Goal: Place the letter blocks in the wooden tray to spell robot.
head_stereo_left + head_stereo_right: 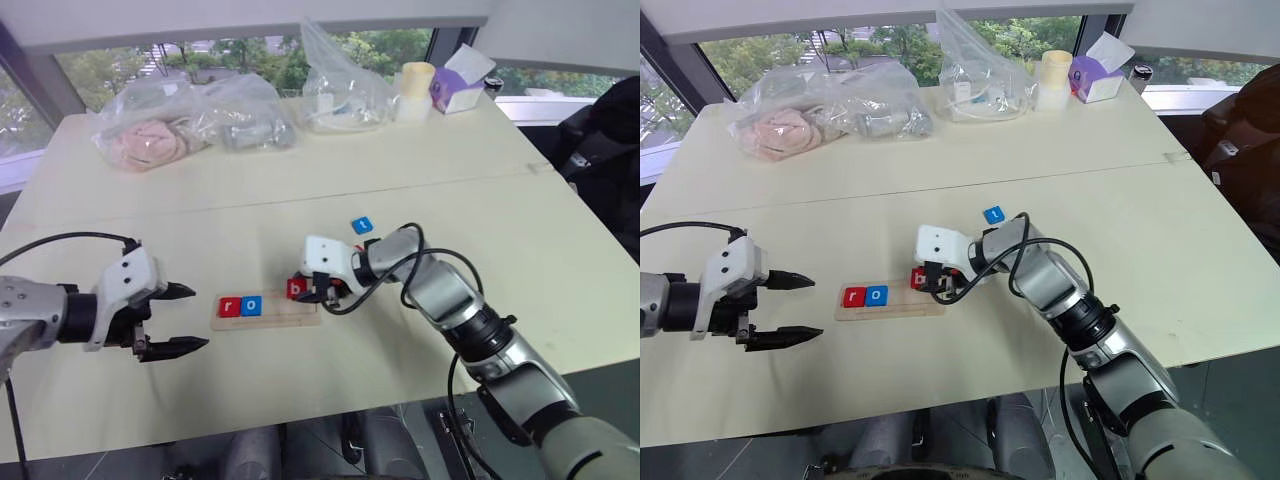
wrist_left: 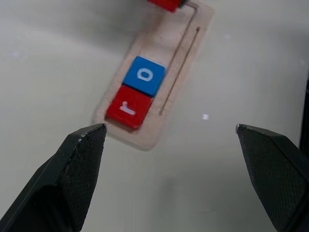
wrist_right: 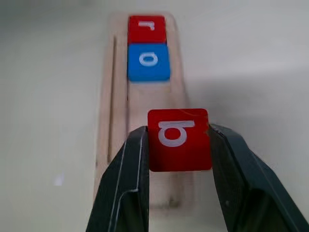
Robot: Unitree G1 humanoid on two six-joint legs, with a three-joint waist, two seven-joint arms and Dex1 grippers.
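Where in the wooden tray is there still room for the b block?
The wooden tray is bare from the blue o to its far end, where the right gripper holds the red b above it. The r end is full. The table between the tray and the open left gripper is bare too.

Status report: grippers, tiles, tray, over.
Left gripper open, empty. Right gripper shut on red b tile over wooden tray. r tile, o tile seated. Path clear.

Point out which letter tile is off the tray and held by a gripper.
The red b tile, clamped in the right gripper above the wooden tray. The red r tile and blue o tile already sit in its slot.
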